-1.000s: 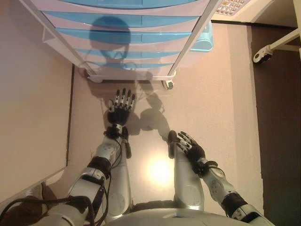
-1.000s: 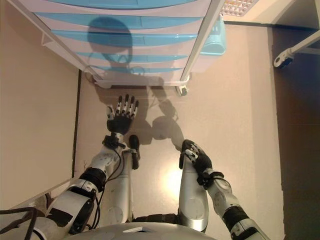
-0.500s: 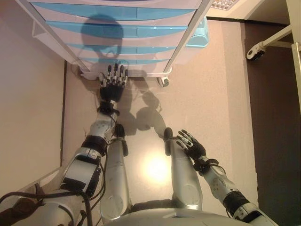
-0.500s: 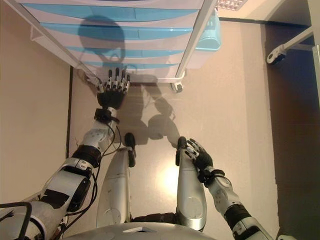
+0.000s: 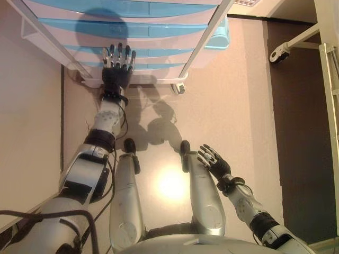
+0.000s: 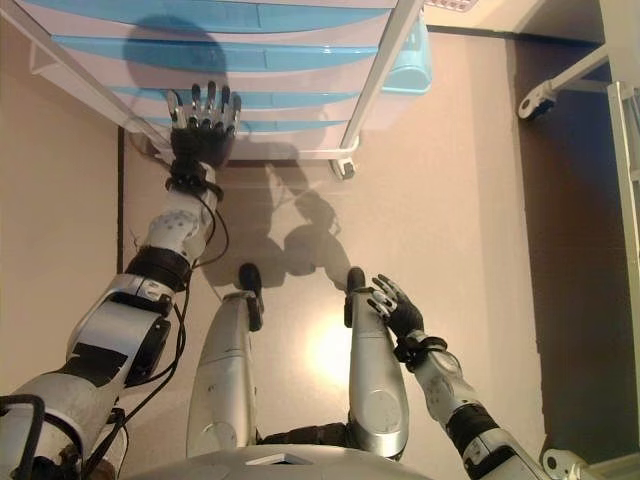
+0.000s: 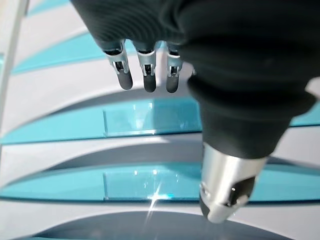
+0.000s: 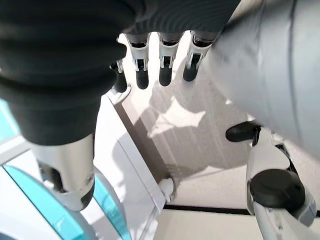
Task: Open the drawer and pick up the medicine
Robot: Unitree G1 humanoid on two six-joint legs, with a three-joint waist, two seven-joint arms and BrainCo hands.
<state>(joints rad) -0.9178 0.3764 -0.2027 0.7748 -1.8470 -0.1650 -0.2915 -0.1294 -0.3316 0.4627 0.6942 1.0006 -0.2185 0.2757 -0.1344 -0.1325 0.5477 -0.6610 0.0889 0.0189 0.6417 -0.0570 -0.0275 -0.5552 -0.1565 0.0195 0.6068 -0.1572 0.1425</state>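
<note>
A white drawer cabinet with several shut blue-fronted drawers stands on castors at the far side of the floor. My left hand is stretched out, open, with straight fingers over the lowest drawer fronts; whether it touches them I cannot tell. My right hand is open and empty, low beside me on the right. No drawer is open and no medicine is in view.
A light blue plastic bin stands right of the cabinet. A castor sits at the cabinet's front right corner. A white frame on a wheel stands at the far right, on a dark floor strip.
My left arm has stretched forward, from the floor in front of the cabinet up to its lowest drawers. The camera has shifted. The right hand has stayed put.
</note>
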